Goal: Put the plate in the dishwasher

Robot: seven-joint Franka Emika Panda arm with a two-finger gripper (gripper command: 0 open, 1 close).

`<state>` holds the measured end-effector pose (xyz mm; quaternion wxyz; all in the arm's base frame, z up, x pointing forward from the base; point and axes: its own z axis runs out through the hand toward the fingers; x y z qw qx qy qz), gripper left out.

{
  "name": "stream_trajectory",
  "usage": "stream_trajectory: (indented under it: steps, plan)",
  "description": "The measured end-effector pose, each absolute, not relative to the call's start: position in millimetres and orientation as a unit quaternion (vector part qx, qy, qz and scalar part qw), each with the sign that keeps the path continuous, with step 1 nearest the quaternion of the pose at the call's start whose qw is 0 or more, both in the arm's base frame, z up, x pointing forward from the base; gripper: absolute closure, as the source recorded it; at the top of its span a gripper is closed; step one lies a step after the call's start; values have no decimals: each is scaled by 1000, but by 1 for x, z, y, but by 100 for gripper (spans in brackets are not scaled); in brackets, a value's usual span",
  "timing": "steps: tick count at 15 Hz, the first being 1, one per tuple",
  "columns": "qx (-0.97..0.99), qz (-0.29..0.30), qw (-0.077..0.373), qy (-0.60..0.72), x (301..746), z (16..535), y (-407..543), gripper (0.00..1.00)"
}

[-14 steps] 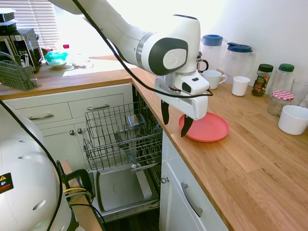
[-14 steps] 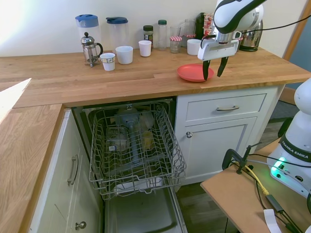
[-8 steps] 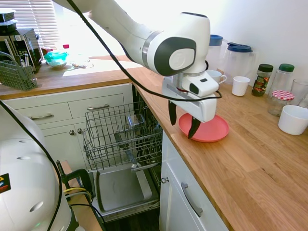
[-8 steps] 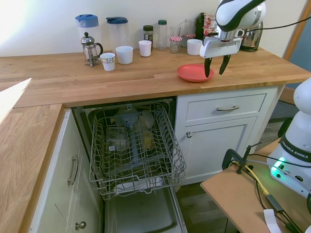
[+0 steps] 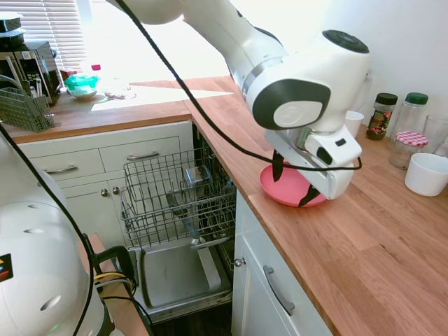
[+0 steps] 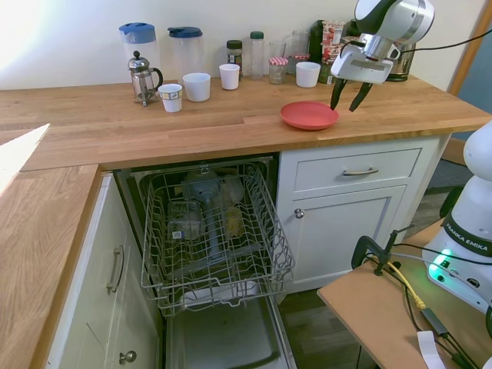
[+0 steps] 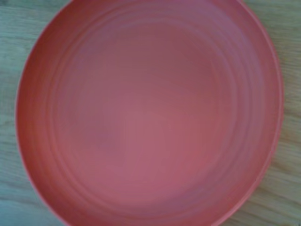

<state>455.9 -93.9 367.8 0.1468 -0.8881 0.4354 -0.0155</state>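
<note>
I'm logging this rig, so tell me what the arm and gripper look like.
The arm is glossy white with rounded dark grey joint caps. A black cable runs along it. The gripper has a white body and two slim black fingers.

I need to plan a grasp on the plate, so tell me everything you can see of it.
The plate is round, plain coral-red, matte like plastic, with a shallow raised rim and faint concentric rings inside. It is empty and lies flat, right side up, on the wooden counter near its front edge, above the white drawer cabinet to the side of the open dishwasher. Only the counter touches it. The gripper hangs open above its edge, apart from it.
</note>
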Motion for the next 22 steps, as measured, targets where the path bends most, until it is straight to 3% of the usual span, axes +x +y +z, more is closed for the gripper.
stream_trajectory:
  steps: [1, 2, 10, 22]
  plan:
    - [-885, -13, 155, 438, 461, 361, -98, 0]
    - [-882, -11, 164, 442, 465, 355, -102, 100]
    - [-855, -5, 238, 460, 470, 330, -117, 100]
    - [-839, -2, 252, 481, 482, 312, -125, 100]
